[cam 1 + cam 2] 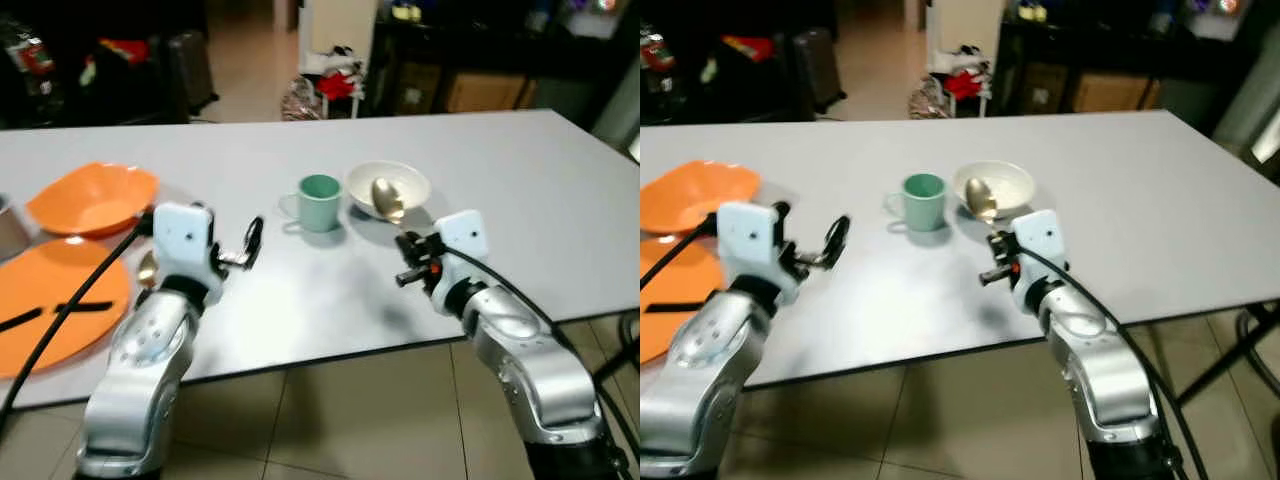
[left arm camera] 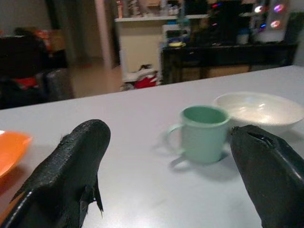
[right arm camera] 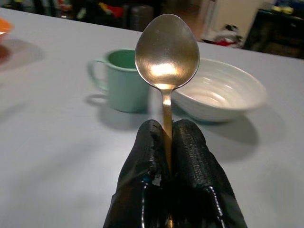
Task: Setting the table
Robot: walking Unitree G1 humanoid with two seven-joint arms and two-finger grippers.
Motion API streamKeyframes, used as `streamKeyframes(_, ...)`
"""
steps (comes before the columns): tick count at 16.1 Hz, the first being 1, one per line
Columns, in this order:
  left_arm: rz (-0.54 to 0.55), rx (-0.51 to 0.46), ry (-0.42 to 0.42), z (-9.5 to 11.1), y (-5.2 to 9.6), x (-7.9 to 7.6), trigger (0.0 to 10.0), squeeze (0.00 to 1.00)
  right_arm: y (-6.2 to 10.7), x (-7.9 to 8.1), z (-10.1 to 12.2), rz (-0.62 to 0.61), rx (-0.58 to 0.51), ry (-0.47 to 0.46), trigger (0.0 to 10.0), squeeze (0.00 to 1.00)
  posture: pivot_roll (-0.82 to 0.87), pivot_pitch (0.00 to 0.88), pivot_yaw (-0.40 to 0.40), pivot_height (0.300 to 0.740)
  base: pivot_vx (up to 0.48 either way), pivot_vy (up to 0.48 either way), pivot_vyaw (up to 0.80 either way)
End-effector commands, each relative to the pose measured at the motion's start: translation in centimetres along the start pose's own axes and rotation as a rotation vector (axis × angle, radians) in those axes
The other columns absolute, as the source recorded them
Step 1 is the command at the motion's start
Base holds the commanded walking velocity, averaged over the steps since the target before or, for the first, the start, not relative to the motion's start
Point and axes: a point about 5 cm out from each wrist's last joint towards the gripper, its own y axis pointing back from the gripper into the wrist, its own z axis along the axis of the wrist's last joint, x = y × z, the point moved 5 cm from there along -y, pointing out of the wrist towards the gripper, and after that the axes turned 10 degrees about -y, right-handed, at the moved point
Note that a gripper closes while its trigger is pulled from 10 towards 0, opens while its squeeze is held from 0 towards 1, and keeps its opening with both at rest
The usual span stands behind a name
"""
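My right gripper (image 1: 406, 243) hovers over the white table (image 1: 520, 180), shut on the handle of a golden spoon (image 3: 166, 52). The spoon points up and forward, its bowl in front of a white bowl (image 1: 405, 180). A pale green mug (image 1: 320, 201) stands just left of that bowl. My left gripper (image 1: 250, 243) is open and holds nothing, over the table, left of and nearer than the mug. In the left wrist view the mug (image 2: 203, 133) stands ahead between the spread fingers (image 2: 71, 166).
At the table's left stand an orange bowl (image 1: 95, 197) and an orange plate (image 1: 45, 300) with black chopsticks (image 1: 60, 310) on it. A second golden utensil (image 1: 147, 268) lies by the plate. A tiled floor and dark furniture lie beyond the table.
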Motion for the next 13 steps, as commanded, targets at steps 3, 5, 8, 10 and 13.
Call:
streamKeyframes(3, -0.025, -0.019, -0.002, 0.43, -0.38, -0.28, 10.0, 0.0, 0.27, -0.31, 0.64, -0.023, -0.033, -0.004, 10.0, 0.0, -0.08, 0.0, 0.002, 0.74, 0.291, 0.0, 0.0)
streamKeyframes(5, -0.029, -0.014, -0.014, 0.3, -0.26, -0.12, 10.0, 0.0, 0.31, -0.45, 0.9, -0.043, -0.061, -0.022, 10.0, 0.0, -0.07, 0.0, 0.007, 0.74, 0.289, 0.0, 0.0)
streamKeyframes(8, -0.024, -0.017, -0.016, 0.37, -0.22, -0.04, 10.0, 0.0, 0.16, -0.45, 0.83, -0.035, -0.058, -0.024, 10.0, 0.0, -0.05, 0.0, -0.004, 0.74, 0.289, 0.0, 0.0)
streamKeyframes(10, -0.021, -0.012, -0.02, 0.18, -0.06, 0.06, 10.0, 0.0, 0.01, -0.08, 0.68, -0.019, -0.056, -0.022, 10.0, 0.0, -0.05, 0.0, -0.004, 0.74, 0.289, 0.0, 0.0)
streamKeyframes(13, -0.014, -0.011, -0.023, 0.17, -0.09, 0.26, 10.0, 0.0, 0.04, -0.27, 0.71, -0.029, -0.063, -0.031, 10.0, 0.0, -0.05, 0.0, -0.002, 0.74, 0.29, 0.0, 0.0)
